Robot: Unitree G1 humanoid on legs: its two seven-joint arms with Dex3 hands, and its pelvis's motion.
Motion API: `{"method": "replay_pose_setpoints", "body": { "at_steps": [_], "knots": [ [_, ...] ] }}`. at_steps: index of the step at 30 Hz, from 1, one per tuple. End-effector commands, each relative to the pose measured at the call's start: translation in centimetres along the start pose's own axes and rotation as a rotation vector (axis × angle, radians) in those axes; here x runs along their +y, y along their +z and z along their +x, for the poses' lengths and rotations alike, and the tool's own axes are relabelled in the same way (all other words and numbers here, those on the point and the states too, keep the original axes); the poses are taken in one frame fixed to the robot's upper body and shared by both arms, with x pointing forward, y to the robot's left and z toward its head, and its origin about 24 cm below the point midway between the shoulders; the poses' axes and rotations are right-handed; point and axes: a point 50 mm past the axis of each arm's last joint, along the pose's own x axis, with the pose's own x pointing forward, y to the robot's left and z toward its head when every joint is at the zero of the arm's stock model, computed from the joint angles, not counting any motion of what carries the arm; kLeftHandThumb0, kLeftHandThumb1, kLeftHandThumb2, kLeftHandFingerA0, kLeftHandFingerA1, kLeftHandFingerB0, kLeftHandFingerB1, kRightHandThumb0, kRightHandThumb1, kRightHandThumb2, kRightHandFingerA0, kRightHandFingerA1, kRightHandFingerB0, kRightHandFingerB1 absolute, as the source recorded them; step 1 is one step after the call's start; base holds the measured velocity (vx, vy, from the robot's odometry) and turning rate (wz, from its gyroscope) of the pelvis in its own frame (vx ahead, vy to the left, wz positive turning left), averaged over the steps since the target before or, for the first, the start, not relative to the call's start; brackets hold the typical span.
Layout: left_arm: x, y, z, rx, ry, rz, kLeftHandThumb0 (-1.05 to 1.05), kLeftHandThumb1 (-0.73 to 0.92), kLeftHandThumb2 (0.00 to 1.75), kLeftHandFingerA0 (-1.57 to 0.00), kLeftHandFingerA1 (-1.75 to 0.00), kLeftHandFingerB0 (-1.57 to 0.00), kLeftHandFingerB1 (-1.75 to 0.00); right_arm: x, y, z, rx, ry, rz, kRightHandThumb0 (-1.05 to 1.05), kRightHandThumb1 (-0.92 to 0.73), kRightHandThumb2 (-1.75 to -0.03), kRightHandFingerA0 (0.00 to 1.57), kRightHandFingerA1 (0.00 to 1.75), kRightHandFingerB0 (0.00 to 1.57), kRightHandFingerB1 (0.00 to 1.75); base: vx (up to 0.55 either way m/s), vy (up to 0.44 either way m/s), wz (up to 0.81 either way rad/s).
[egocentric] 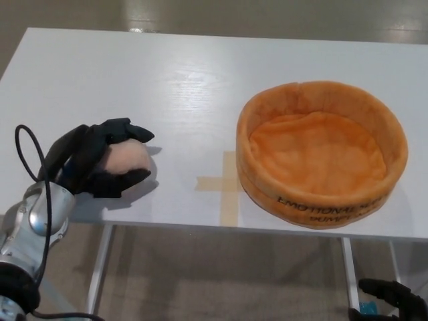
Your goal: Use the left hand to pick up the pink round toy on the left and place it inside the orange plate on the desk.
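Observation:
The pink round toy (pixel 129 158) lies near the front left edge of the white desk (pixel 180 87). My left hand (pixel 93 159) wraps over it, two fingers curled across its top and the thumb pressed against its front side. The toy still rests on the desk surface. The orange plush plate (pixel 321 151), a round soft bowl with black lettering on its front wall, sits to the right, well apart from the toy. My right hand (pixel 393 296) hangs low below the desk at the bottom right corner, and how its fingers stand is unclear.
A tan tape cross (pixel 224 185) marks the desk between the toy and the plate. The desk's front edge runs just below the toy. A black cable (pixel 30 160) loops up from my left wrist. Metal desk legs (pixel 99 267) show underneath.

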Motion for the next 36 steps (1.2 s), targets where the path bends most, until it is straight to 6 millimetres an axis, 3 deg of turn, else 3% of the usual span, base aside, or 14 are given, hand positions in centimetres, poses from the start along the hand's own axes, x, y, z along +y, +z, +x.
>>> {"method": "replay_pose_setpoints", "body": {
  "at_steps": [1,5,7,10,11,13,15,16,18,20,22,24,26,36],
  "knots": [
    [-0.6,0.2,-0.2,-0.01,0.015,-0.034,-0.17,0.77,0.67,-1.01,-1.27,-0.84,-0.56,0.1,-0.4,-0.2,0.014,0.002,0.003,-0.2,-0.34,-0.9,0.55,0.88,0.49,0.71,0.0,0.0,0.0],
    [-0.2,1.1,0.2,-0.052,0.041,-0.069,-0.17,0.79,0.64,-1.01,-1.24,-0.85,-0.56,0.0,-0.4,-0.1,0.01,0.003,-0.006,-0.23,-0.33,-0.91,0.55,0.85,0.48,0.71,0.0,0.0,0.0],
    [0.5,2.6,0.5,-0.139,0.065,-0.085,-0.19,0.79,0.65,-1.03,-1.34,-0.86,-0.56,0.0,-0.3,-0.1,0.009,-0.002,-0.004,-0.22,-0.32,-0.89,0.57,0.87,0.5,0.71,0.0,0.0,0.0],
    [1.1,4.2,0.9,-0.23,0.086,-0.105,-0.17,0.79,0.64,-1.0,-1.33,-0.86,-0.58,0.1,-0.2,-0.1,0.007,-0.005,-0.003,-0.19,-0.33,-0.85,0.53,0.95,0.51,0.71,0.0,0.0,0.0],
    [1.6,5.7,1.2,-0.3,0.098,-0.099,-0.19,0.78,0.66,-0.89,-1.43,-0.87,-0.58,0.1,-0.2,-0.1,0.004,-0.005,0.001,-0.15,-0.29,-0.95,0.59,0.83,0.5,0.73,0.0,0.0,0.0],
    [2.3,7.8,1.4,-0.397,0.115,-0.087,-0.19,0.78,0.66,-0.89,-1.43,-0.87,-0.58,0.2,-0.1,-0.1,0.0,-0.003,0.008,-0.15,-0.29,-0.95,0.59,0.83,0.5,0.73,0.0,0.0,0.0],
    [2.7,9.5,1.5,-0.457,0.12,-0.075,-0.2,0.78,0.64,-0.98,-1.33,-0.87,-0.55,0.2,-0.1,-0.1,0.001,0.003,0.011,-0.21,-0.31,-0.92,0.57,0.88,0.48,0.72,0.0,0.0,0.0],
    [2.9,10.5,1.6,-0.495,0.119,-0.066,-0.2,0.79,0.63,-0.88,-1.49,-0.86,-0.55,0.2,-0.1,-0.1,0.003,0.003,0.007,-0.2,-0.33,-0.9,0.58,0.88,0.49,0.72,0.0,0.0,0.0],
    [3.1,12.4,1.8,-0.556,0.115,-0.044,-0.21,0.78,0.67,-0.82,-1.59,-0.87,-0.57,0.3,-0.1,-0.1,0.004,0.001,0.004,-0.21,-0.31,-0.91,0.58,0.88,0.5,0.72,0.0,0.0,0.0],
    [3.3,13.9,2.0,-0.601,0.113,-0.013,-0.17,0.76,0.67,-0.82,-1.56,-0.87,-0.59,0.3,-0.1,-0.1,0.003,0.003,0.014,-0.19,-0.34,-0.85,0.51,0.96,0.5,0.73,0.0,0.0,0.0],
    [3.2,14.9,2.2,-0.629,0.109,0.02,-0.18,0.76,0.66,-0.82,-1.57,-0.86,-0.59,0.3,-0.2,-0.1,0.005,0.003,0.013,-0.2,-0.32,-0.91,0.57,0.89,0.49,0.72,0.0,0.0,0.0],
    [3.0,16.4,2.6,-0.666,0.106,0.046,-0.17,0.76,0.65,-0.84,-1.61,-0.88,-0.59,0.3,-0.2,-0.1,0.002,0.003,0.018,-0.19,-0.33,-0.87,0.51,0.99,0.51,0.74,0.0,0.0,0.0],
    [2.4,18.2,3.2,-0.71,0.085,0.064,-0.19,0.76,0.66,-0.84,-1.59,-0.88,-0.6,0.3,-0.4,-0.2,0.01,0.006,0.013,-0.22,-0.33,-0.9,0.56,0.89,0.5,0.72,0.0,0.0,0.0],
    [-0.7,20.9,4.7,-0.732,0.019,0.16,-0.17,0.69,0.6,-0.9,-1.54,-0.92,-0.58,0.5,-0.4,-0.3,0.002,0.009,0.012,-0.2,-0.33,-0.86,0.54,1.02,0.52,0.74,0.0,0.0,0.0]
  ]
}}
